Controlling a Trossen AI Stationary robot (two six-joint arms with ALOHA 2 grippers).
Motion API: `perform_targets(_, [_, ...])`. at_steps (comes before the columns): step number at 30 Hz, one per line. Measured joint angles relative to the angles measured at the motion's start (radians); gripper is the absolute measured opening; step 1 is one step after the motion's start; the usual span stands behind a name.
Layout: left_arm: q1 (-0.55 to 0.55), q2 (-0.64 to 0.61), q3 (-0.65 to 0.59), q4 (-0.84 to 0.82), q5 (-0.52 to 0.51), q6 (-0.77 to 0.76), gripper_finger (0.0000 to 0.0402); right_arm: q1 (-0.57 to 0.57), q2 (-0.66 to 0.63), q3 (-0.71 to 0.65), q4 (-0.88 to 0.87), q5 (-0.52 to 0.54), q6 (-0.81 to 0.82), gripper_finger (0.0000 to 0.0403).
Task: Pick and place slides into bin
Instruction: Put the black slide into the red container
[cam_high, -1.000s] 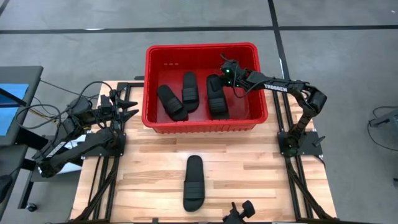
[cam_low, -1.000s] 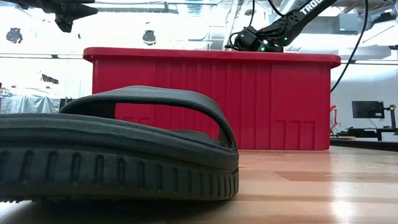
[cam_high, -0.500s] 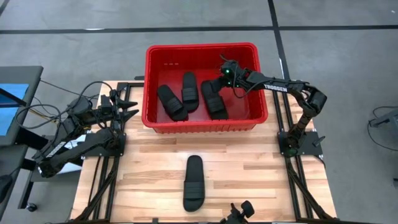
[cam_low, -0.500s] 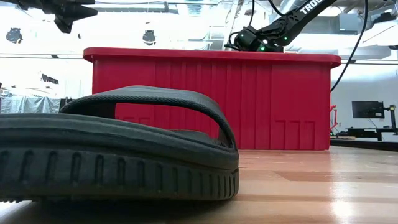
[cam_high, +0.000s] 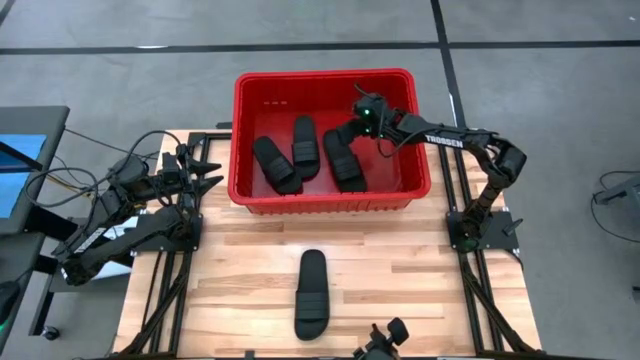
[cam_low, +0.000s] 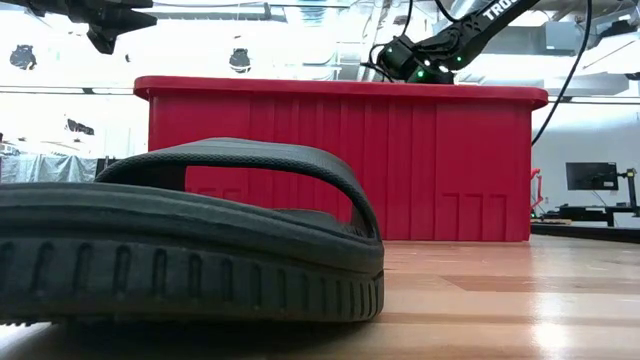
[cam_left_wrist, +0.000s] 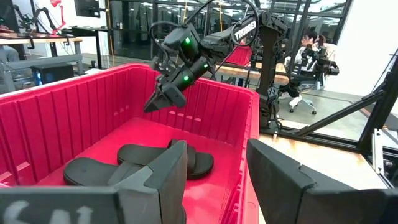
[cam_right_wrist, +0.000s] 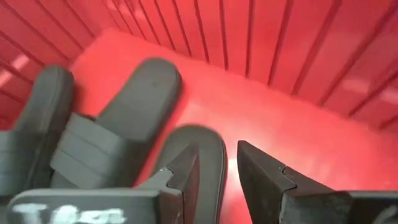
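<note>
We see the wooden table (cam_high: 400, 270) mostly free in front of the red bin (cam_high: 330, 203). Only one black slide (cam_high: 311, 293) lies there, near the front edge, well apart from the bin and lengthwise toward it. In the low view this slide (cam_low: 190, 240) fills the foreground and hides the left part of the bin wall (cam_low: 440, 160). To the right of it the boards are open up to the bin. The bin stands at the back of the table, and its far rim reaches beyond the table edge.

Inside the bin we count three slides. Two lie close together in the left half: one tilted (cam_high: 275, 165) and one almost straight (cam_high: 306, 146), touching or overlapping. The third slide (cam_high: 342, 158) lies alone near the middle, slanted, on the bin floor.

The right gripper (cam_high: 358, 118) hangs over the bin interior, above the far end of the third slide. In its wrist view the fingers (cam_right_wrist: 264, 180) stand apart with nothing between them, so it is empty.

The left gripper (cam_high: 208, 168) waits beside the left wall of the bin, outside it. Its fingers (cam_left_wrist: 280, 177) are also spread and hold nothing.
</note>
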Motion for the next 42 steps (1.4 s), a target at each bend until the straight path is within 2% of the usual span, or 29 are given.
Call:
perform_targets(10, [0.000, 0.000, 0.000, 0.001, -0.001, -0.001, 0.0157, 0.009, -0.002, 0.205, -0.114, 0.001, -0.199, 0.0100])
perform_targets(19, [0.000, 0.000, 0.000, 0.004, -0.001, -0.010, 0.0157, 0.106, -0.003, 0.481, -0.464, 0.001, -0.416, 0.0100])
perform_targets(24, [0.000, 0.000, 0.000, 0.013, -0.001, -0.004, 0.0157, 0.226, -0.003, 0.585, -0.687, 0.001, -0.463, 0.0100])
perform_targets(30, [0.000, 0.000, 0.000, 0.018, -0.001, -0.002, 0.0157, 0.434, -0.003, 0.597, -0.857, -0.001, -0.452, 0.0100])
perform_targets(36, [0.000, 0.000, 0.000, 0.026, -0.001, -0.001, 0.0157, 0.663, 0.009, 0.572, -0.853, 0.001, -0.388, 0.0100])
perform_targets(42, [0.000, 0.000, 0.000, 0.026, -0.001, -0.044, 0.0157, 0.832, 0.079, 0.573, -0.721, 0.028, -0.316, 0.0100])
